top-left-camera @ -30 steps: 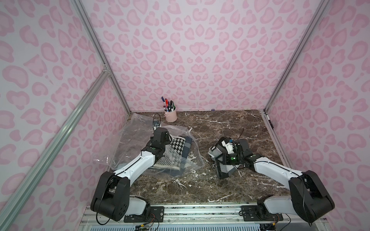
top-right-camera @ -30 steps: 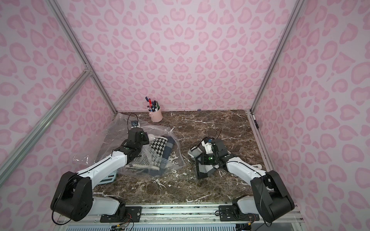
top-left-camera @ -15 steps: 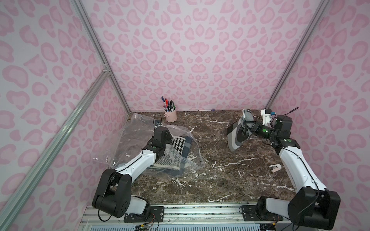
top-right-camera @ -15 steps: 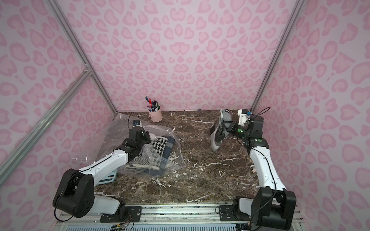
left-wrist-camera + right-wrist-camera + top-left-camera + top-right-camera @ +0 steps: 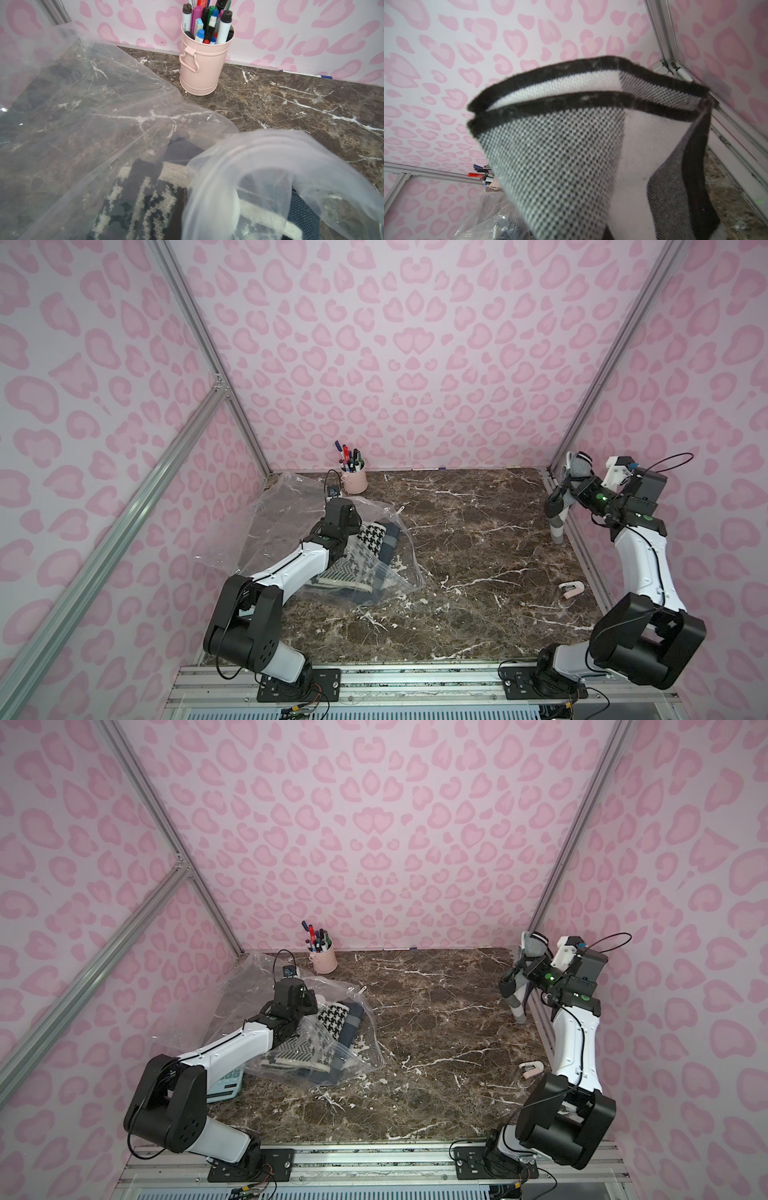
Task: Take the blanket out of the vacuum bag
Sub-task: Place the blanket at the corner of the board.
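Note:
The vacuum bag [image 5: 282, 522] [image 5: 249, 1002] [image 5: 104, 124], large, clear and crinkly, lies on the left of the marble table. Folded houndstooth and navy fabrics [image 5: 374, 537] [image 5: 332, 1017] still lie inside it. My left gripper [image 5: 351, 512] [image 5: 313, 996] rests on the bag, shut on a raised fold of its plastic; in the left wrist view that fold hides the jaws. My right gripper [image 5: 561, 493] [image 5: 513, 979] is up at the back right corner, shut on the blanket [image 5: 557, 526] [image 5: 518, 1006] [image 5: 560, 155]. It is a grey, white and black knit, hanging clear of the bag.
A pink cup of markers [image 5: 354, 480] [image 5: 323, 961] [image 5: 204, 62] stands at the back, just beyond the bag. A small white clip-like piece [image 5: 571, 588] [image 5: 531, 1068] lies near the right edge. A pale blue printed patch [image 5: 226, 1081] shows under my left arm.
My right arm has swung up from the middle front of the table to the back right corner, carrying the blanket. My left gripper has stayed on the bag.

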`<control>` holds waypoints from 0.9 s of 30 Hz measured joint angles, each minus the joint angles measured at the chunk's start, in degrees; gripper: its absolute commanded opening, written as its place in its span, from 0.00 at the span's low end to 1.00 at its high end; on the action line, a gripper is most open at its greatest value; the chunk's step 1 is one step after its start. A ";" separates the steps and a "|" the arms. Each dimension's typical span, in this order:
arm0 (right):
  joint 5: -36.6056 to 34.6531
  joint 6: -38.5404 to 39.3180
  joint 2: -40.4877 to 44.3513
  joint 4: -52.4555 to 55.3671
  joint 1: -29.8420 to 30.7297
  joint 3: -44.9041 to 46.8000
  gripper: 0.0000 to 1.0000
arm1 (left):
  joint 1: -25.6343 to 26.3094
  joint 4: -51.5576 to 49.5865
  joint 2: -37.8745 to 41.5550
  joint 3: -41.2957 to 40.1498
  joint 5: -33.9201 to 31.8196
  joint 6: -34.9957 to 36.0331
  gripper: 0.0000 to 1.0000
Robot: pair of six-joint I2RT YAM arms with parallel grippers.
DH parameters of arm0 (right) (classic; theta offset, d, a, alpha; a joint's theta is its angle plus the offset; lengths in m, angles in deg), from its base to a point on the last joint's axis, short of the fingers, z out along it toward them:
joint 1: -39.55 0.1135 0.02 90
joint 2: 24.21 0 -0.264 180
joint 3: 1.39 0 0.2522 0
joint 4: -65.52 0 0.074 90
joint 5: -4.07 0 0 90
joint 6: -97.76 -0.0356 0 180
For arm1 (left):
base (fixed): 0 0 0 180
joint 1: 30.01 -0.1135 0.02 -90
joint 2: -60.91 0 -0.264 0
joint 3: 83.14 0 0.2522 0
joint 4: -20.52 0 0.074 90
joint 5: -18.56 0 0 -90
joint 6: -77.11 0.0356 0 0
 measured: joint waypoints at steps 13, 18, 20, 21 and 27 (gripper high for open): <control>-1.20 -2.38 -30.84 -8.61 11.41 -11.98 0.00 | 0.04 1.03 -2.45 2.03 0.35 1.27 0.04; -0.94 -4.13 -41.46 -10.25 14.12 -19.54 0.00 | 0.09 0.98 -2.69 2.40 1.14 1.36 0.04; -1.03 -4.17 -44.92 -9.92 15.02 -22.91 0.00 | 0.11 0.92 -2.69 2.54 1.14 1.92 0.04; -1.27 -4.31 -46.36 -9.66 15.41 -24.48 0.00 | 0.11 0.70 -2.71 2.67 1.14 2.16 0.04; -1.95 -4.28 -53.11 -8.70 18.23 -32.98 0.00 | 0.11 0.50 -3.72 3.17 1.14 2.43 0.04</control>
